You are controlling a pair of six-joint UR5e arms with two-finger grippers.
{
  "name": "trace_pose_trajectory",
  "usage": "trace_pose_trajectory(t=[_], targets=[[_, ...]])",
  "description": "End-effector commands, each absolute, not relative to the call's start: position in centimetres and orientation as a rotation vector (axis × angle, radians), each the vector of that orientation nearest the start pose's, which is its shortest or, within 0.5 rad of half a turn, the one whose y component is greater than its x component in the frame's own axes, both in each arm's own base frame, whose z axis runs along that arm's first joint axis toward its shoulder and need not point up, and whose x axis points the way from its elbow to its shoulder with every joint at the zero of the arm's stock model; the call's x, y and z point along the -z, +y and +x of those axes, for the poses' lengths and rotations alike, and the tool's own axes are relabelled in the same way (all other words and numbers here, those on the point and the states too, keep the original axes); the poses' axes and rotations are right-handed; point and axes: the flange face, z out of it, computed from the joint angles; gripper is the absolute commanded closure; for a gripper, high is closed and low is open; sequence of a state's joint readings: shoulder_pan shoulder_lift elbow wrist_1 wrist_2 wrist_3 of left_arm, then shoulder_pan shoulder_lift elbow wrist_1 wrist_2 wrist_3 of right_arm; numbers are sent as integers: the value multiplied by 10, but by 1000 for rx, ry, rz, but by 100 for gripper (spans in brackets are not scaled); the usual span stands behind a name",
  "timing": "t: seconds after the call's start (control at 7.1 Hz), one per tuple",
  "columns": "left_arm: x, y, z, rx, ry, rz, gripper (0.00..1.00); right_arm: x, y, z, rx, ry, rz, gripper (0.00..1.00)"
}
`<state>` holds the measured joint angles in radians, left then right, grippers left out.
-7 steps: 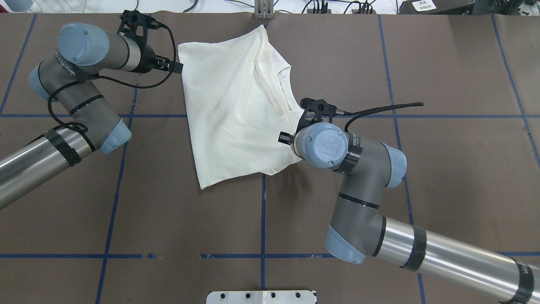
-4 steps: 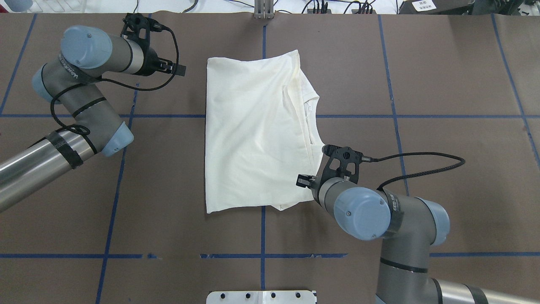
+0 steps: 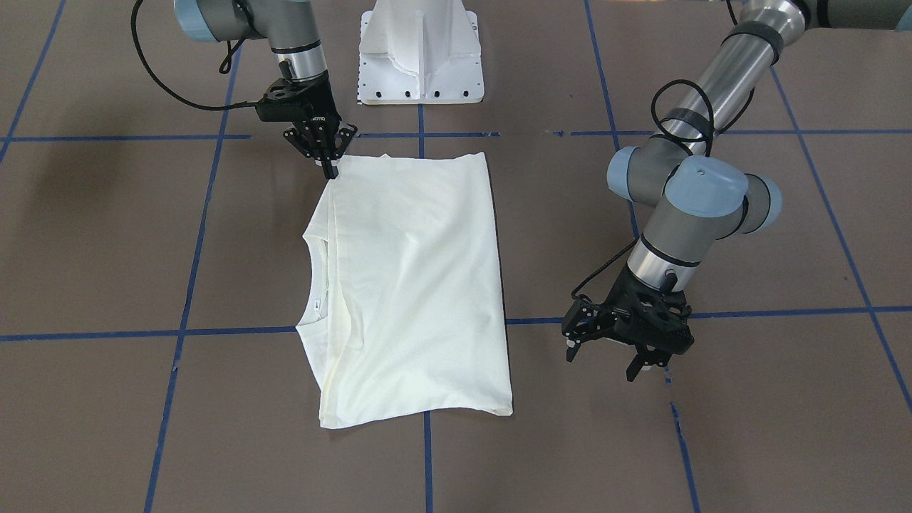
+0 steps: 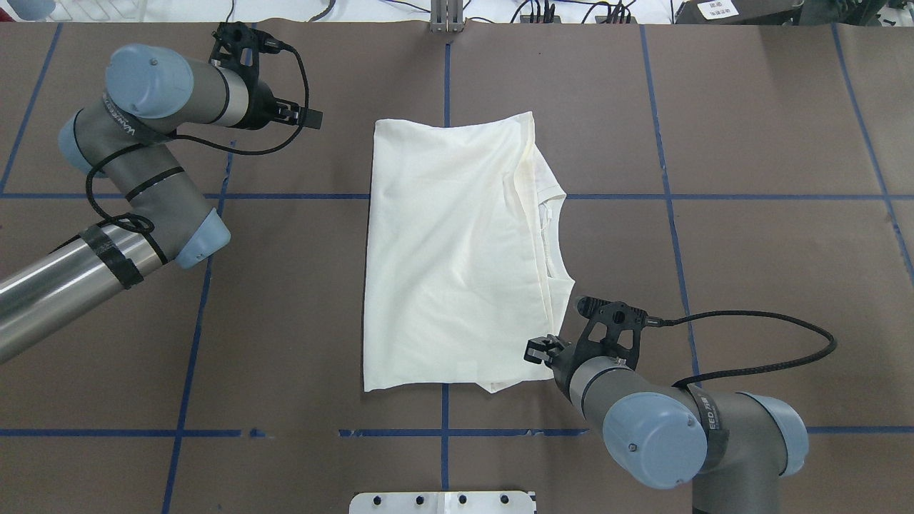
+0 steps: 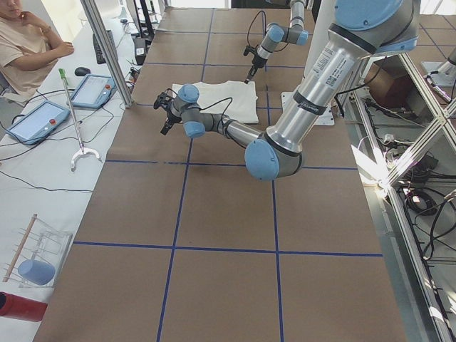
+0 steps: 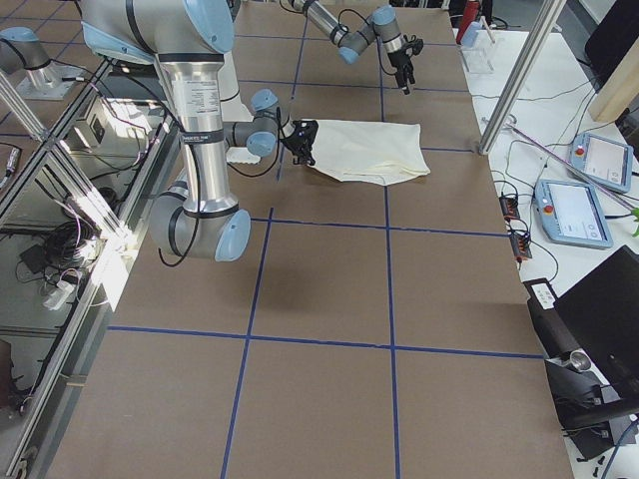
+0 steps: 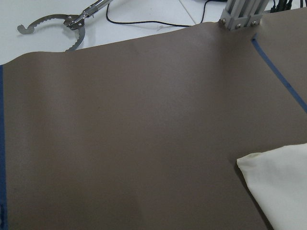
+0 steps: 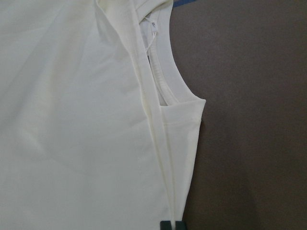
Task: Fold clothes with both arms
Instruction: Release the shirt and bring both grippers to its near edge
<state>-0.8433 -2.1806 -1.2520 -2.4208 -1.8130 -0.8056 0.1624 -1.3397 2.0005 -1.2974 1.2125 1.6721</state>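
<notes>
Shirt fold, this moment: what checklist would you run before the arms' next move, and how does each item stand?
1. Right gripper gripping the shirt: ok, shut on its edge nearest the robot.
2. Left gripper gripping the shirt: not ok, open and apart from it.
3. Shirt lying flat: ok, folded, plain side up, few wrinkles.
4. Far left corner in the left wrist view: ok, it shows at lower right.
5. Sleeves tucked inside the fold: cannot tell, hidden under the top layer.
</notes>
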Motion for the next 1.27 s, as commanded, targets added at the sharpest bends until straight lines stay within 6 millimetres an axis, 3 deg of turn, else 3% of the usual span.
trace_pose_trajectory(t=[0.0,0.14,0.28,0.42,0.7,0.84,0.99,1.13], targets=[[-342,-610,409,-41,985,659,0,-298,-246,-478,-409,-966,363,0],[-336,-585,404,-22,1026,643,0,-294,-239,-452,-397,-989,331,0],[-330,-549,406,37,1097,586,0,-298,-236,-436,-411,-1052,325,0],[-324,-496,408,88,1177,511,0,-311,-234,-421,-419,-1124,322,0],[-320,-397,386,191,1290,374,0,-318,-234,-410,-458,-1148,309,0],[-318,-344,400,293,1321,307,1,-317,-234,-410,-469,-1159,306,0],[-320,-305,432,400,1336,239,11,-319,-234,-410,-471,-1156,305,0],[-324,-279,454,462,1338,203,23,-319,-234,-411,-476,-1159,303,0]])
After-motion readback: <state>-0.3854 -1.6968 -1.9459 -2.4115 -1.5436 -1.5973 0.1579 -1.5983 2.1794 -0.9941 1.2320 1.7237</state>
